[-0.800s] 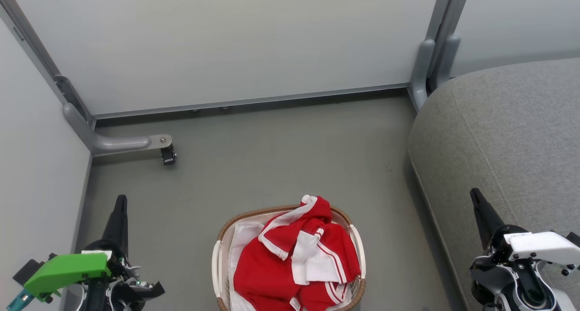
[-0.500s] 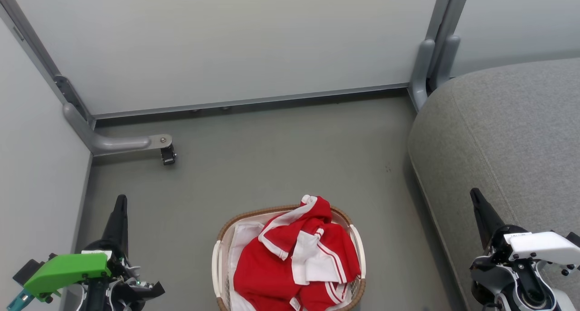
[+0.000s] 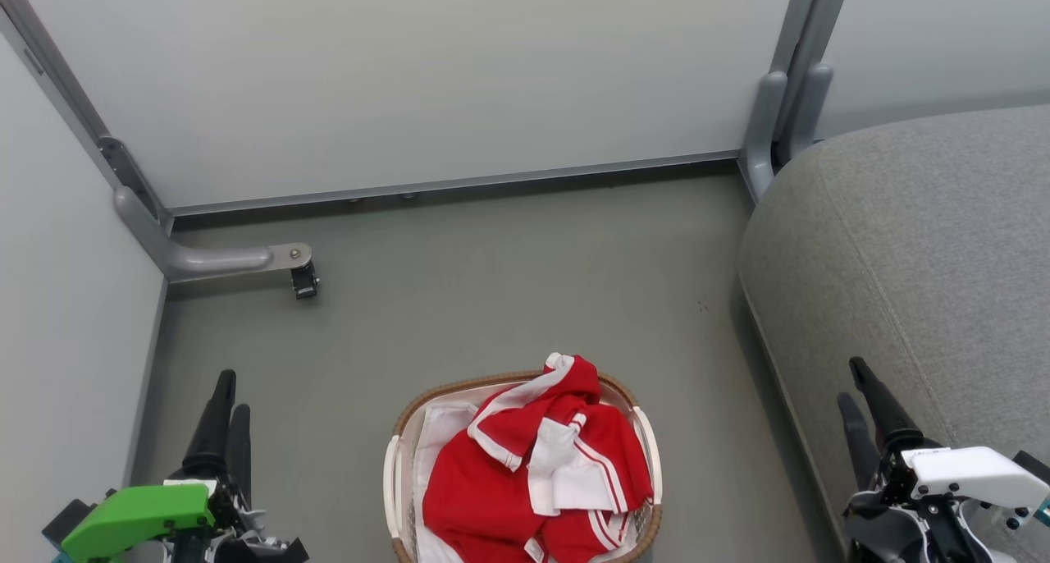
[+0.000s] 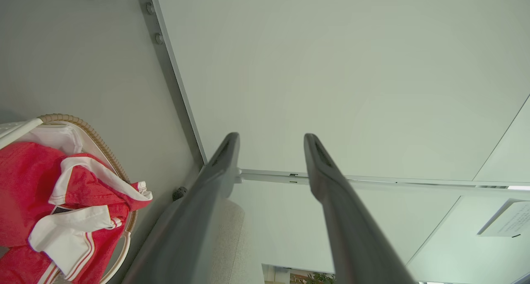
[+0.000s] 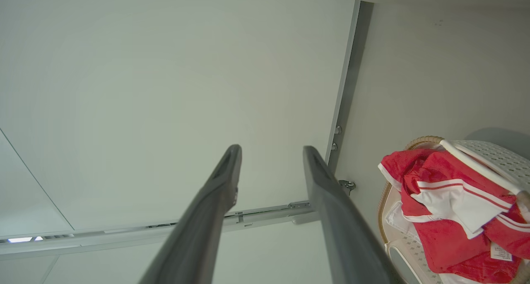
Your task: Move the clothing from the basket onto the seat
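While the red clothing [image 3: 525, 481] is lying heaped in the basket [image 3: 509, 380] on the grey floor [image 3: 492, 284], the left gripper [image 3: 233, 392] and right gripper [image 3: 850, 380] are hovering on either side of it, jaws spread wide and gripping nothing. The seat [image 3: 919, 243] is standing just right of the basket, the right gripper showing against its edge.

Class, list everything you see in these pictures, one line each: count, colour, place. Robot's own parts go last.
basket: one, white with brown rim, bottom centre
clothing: one heap, red with white trim, in the basket
seat: one, grey, right side
floor: one, grey, under the basket
wall panels: several, pale, behind and left
castor foot: one, grey metal, left floor
left gripper: one, dark fingers, open, lower left
right gripper: one, dark fingers, open, lower right
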Motion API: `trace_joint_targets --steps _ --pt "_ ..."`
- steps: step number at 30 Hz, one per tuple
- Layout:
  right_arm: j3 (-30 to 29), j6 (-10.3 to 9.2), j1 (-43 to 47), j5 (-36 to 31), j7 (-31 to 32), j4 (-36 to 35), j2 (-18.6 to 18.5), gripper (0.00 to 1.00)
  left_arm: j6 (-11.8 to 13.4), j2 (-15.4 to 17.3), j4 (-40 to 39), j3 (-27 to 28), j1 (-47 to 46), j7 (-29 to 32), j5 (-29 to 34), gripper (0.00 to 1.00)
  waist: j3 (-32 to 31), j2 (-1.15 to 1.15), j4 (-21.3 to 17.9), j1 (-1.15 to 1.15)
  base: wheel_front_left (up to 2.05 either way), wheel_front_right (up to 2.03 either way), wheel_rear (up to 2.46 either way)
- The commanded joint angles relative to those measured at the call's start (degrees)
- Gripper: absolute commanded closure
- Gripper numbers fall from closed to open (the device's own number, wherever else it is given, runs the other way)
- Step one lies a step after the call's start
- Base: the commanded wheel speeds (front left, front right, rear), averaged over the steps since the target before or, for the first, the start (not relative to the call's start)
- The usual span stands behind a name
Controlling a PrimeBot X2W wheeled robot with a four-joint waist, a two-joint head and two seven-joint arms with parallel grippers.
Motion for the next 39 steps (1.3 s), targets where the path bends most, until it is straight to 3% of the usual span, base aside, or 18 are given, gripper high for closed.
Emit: trace_joint_targets --steps 1,18,39 --pt "0.41 0.00 -0.17 -0.18 -0.45 -0.38 -0.10 0.00 -0.01 0.08 -0.60 -0.36 -0.15 -0.45 0.29 0.00 0.00 0.00 0.00 0.00 0.00 0.00 0.00" --pt "2.12 0.00 0.64 -6.73 -5.14 -0.80 -0.31 0.00 -0.06 0.19 -3.73 -3.41 1.82 -5.12 6.97 0.00 0.10 0.00 0.02 0.00 0.00 0.00 0.00" --pt "2.02 0.01 1.76 -30.02 -9.82 -5.15 -0.50 0.00 2.68 0.32 -9.97 -7.41 3.48 -9.79 29.15 0.00 0.35 0.00 0.20 0.00 0.00 0.00 0.00"
